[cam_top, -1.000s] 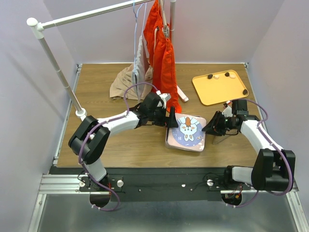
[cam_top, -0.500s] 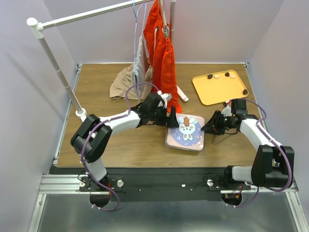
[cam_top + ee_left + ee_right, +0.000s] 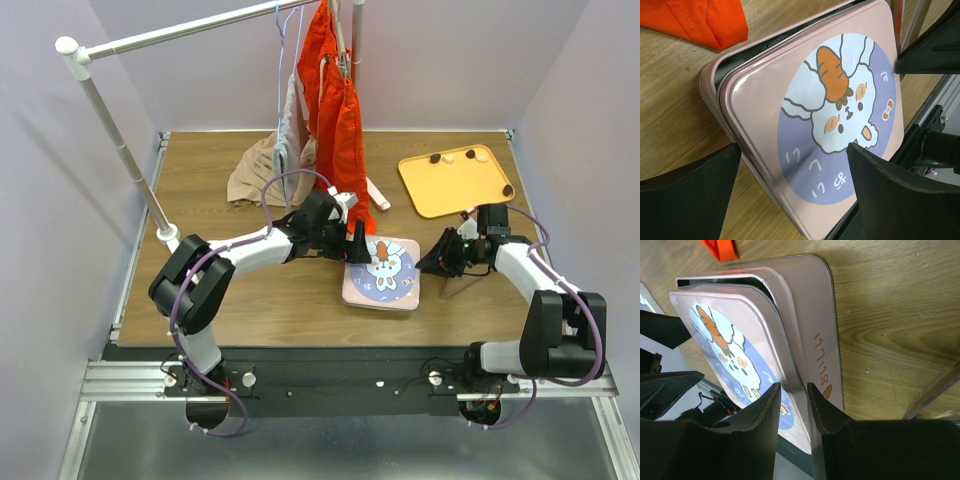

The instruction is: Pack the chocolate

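Top view: chocolate (image 3: 436, 158), few dark and pale bits, on orange tray (image 3: 450, 190), far right of surface (image 3: 200, 290), well apart from rabbit lid (image 3: 383, 272) at centre. Left pincer (image 3: 352, 243) at lid's left edge, right pincer (image 3: 440, 262) at its right edge.

Left wrist: left pincer wide, straddling lid; lid askew on tin (image 3: 707, 82).

Right wrist: right pincer narrow, nipping lid rim.

Judgement: pieces light, tiny, probably easily marked; take singly, by sides, gently.
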Controlling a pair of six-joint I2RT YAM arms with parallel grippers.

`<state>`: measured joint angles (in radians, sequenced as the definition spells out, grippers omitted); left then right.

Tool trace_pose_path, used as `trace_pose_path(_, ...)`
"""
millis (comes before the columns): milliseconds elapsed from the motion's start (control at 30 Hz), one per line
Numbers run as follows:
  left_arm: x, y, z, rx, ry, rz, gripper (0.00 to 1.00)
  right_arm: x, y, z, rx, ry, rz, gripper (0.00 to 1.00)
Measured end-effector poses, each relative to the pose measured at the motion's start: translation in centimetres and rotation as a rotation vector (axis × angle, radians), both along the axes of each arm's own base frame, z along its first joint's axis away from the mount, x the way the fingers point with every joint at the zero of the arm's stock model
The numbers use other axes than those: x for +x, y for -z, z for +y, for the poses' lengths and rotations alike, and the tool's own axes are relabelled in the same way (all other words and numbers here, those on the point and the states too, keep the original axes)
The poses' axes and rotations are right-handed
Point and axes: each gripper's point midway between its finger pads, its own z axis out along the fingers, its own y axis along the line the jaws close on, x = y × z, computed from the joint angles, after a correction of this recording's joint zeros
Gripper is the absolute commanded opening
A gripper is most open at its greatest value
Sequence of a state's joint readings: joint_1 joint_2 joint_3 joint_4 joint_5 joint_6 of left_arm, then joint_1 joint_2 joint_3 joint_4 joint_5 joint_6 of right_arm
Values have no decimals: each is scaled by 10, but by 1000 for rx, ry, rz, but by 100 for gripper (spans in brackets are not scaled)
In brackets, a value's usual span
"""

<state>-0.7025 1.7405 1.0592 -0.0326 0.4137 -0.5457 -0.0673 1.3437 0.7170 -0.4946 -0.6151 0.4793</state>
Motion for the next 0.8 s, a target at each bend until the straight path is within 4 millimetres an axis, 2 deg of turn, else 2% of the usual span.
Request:
trace_pose_path(100,1,1,0,5,2,0,96,1,1,0,1,2,0,39)
trace_pose_path(133,1,0,0,7,4,-1,96,1,1,0,1,2,1,50)
trace_pose_path(200,1,0,-1,7,5,-2,96,2,1,0,2,4,1,62)
trace_pose_path(233,1,0,0,9,6,-3,96,2,0,0,3,6,1,75)
trace_pose_path(367,3,0,1,24,4,-10,97,5,-4,0,-3,0,-22,94)
trace_pose_path(433,5,-1,2,30,0,-18,97,6,-11,-2,-15,5,-49,97)
trace_pose_path(600,9,-4,3,46,-8,-33,97,1,-34,-9,-69,32,-125,95)
trace_pose_path(733,10,-3,4,55,-9,-35,98,-18,-53,-8,-84,22,-167,86)
trace_pose_path(800,10,-2,5,60,-11,-37,98,-33,-63,1,-74,-15,-187,86)
